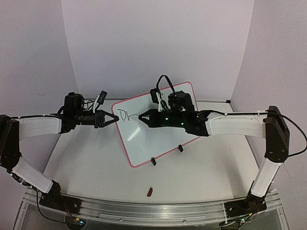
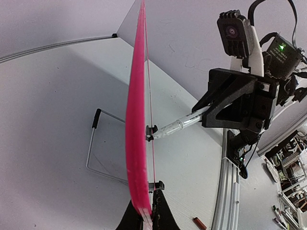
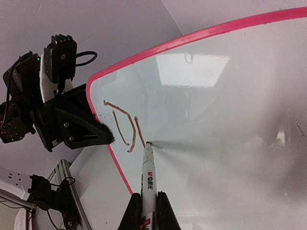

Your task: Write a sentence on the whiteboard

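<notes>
Your whiteboard (image 1: 144, 139) is standing tilted in the middle of the worktop (image 1: 86, 167), plain white walls (image 1: 158, 43) curving behind it. Your left gripper (image 1: 114, 118) is pinching its pink left edge, and your right gripper (image 1: 142, 116) is clamping a marker (image 3: 147, 177) whose tip is touching the board.

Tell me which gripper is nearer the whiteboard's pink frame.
Left. The left gripper clamps the whiteboard by its frame; the right gripper stands off from the board's face, reaching it only through its marker.

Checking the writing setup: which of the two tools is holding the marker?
The right tool, shut on the marker with its tip on the whiteboard; the left tool instead clamps the board's pink edge.
</notes>
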`<action>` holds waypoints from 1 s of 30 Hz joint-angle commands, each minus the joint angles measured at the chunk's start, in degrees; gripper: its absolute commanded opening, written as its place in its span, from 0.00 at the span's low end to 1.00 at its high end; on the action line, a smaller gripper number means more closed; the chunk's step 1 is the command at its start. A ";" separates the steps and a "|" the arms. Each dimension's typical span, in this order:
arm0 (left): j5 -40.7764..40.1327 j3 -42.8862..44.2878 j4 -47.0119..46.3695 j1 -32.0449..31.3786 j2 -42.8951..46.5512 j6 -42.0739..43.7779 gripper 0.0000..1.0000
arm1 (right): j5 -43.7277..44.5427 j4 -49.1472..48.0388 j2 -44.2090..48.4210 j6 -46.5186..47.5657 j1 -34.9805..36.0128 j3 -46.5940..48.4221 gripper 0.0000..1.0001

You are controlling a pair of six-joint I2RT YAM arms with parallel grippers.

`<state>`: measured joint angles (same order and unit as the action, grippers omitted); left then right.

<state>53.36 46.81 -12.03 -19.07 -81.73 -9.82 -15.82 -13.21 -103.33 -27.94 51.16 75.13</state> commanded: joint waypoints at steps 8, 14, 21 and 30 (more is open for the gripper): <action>-0.09 0.30 2.45 -1.33 0.54 6.31 0.00 | 4.82 -2.27 0.85 -0.44 -0.21 0.82 0.00; -0.10 0.30 2.45 -1.33 0.44 6.30 0.00 | 3.27 -4.40 3.76 -0.59 -0.20 -2.06 0.00; -0.26 0.29 2.53 -1.41 0.69 6.31 0.00 | 4.69 -5.44 7.93 -0.48 -0.30 -5.40 0.00; -0.27 0.28 2.54 -1.50 0.78 6.31 0.00 | 1.98 -5.51 6.49 -0.97 -1.35 -4.07 0.00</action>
<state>53.80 46.81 -12.03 -19.22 -81.58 -9.37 -12.71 -16.91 -96.84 -28.56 50.37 69.41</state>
